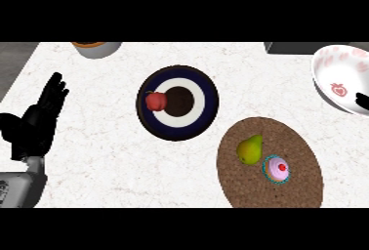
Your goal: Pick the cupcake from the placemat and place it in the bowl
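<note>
Bright, even light; the counter [108, 146] shows faint soft shadows.

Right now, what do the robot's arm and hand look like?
One arm shows at the view's left edge, and the other's fingertips at the right edge. The left hand is all black, with long slim fingers and a thumb. Below it sits a grey forearm, blocky and smooth, with small dark markings on its side. No cables or sleeves are visible. Only the fingertips of the right hand are in view.

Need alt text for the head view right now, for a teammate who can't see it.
A pink-frosted cupcake sits beside a pear on a round brown placemat, untouched. The white bowl is at upper right, a red apple lies on a dark plate, and the left hand rests open at left.
</note>
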Controlling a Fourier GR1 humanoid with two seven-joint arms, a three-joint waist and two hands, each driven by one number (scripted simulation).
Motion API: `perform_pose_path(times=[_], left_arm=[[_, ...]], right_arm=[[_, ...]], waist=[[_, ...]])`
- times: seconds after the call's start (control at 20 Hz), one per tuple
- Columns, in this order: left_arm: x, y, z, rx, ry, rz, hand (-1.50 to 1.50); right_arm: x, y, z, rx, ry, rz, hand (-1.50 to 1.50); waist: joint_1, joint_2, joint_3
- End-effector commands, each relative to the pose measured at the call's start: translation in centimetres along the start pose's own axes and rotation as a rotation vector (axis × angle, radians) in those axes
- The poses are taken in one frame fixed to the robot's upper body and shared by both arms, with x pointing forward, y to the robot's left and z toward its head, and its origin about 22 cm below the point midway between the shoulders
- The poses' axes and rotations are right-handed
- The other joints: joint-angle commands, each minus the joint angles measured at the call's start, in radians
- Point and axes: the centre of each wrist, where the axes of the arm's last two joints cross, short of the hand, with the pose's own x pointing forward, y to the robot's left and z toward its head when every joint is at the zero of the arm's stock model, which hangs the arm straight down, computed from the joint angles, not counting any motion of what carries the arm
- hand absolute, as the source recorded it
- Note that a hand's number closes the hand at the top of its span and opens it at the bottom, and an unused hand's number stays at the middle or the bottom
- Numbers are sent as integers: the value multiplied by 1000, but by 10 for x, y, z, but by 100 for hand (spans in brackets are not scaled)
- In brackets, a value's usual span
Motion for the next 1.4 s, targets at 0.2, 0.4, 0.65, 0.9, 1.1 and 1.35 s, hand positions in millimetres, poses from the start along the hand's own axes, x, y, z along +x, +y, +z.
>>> perform_pose_path(times=[0.2,0.4,0.65,0.9,1.1,1.35], left_arm=[[0,6,2,-14,-5,-10,0],[-6,-10,10,-8,-5,4,0],[-11,6,1,-5,20,2,0],[7,-7,7,15,31,16,0],[0,-7,6,17,-6,-4,0],[-15,8,9,16,11,-5,0]], right_arm=[[26,13,-40,274,117,151,-150],[18,38,-65,392,113,147,-150],[22,52,-90,531,166,227,-150],[21,68,-85,612,190,262,-150],[35,83,-102,519,152,327,-150],[10,90,-103,429,135,379,-150]], waist=[[20,1,0],[10,0,2],[1,0,1],[-17,-5,2],[-14,-5,2],[-16,-4,2]])
